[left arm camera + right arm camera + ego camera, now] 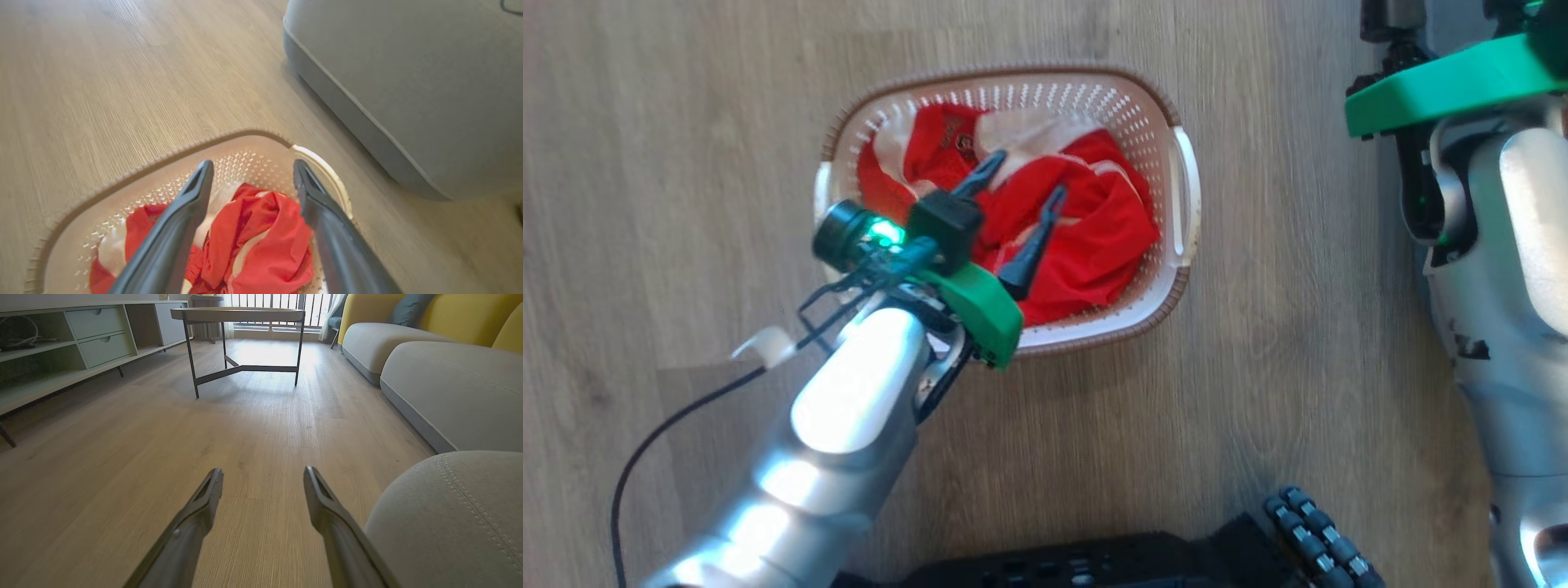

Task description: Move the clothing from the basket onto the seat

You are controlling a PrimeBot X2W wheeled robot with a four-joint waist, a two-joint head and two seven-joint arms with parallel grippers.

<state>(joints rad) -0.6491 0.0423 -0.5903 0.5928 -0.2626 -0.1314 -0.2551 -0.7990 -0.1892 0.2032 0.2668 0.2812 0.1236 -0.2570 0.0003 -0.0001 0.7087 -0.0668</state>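
Note:
The cream basket (1176,175) with a brown rim stands on the wood floor, and the red clothing (1094,237) with white stripes lies bunched inside it. My left gripper (1029,175) hangs open just above the pile, its two dark fingers spread over the fabric with nothing between them. In the left wrist view the clothing (261,241) shows between the open fingers of the left gripper (253,163), with the basket (143,167) rim behind. The grey seat (408,81) lies beyond the basket to the right. My right gripper (263,471) is open and empty above bare floor.
A stitched grey sofa cushion (449,522) sits close to the right gripper's right side, with more grey and yellow cushions (449,375) behind. A round coffee table (239,314) and a low cabinet (61,347) stand farther off. My black base (1094,563) is below the basket.

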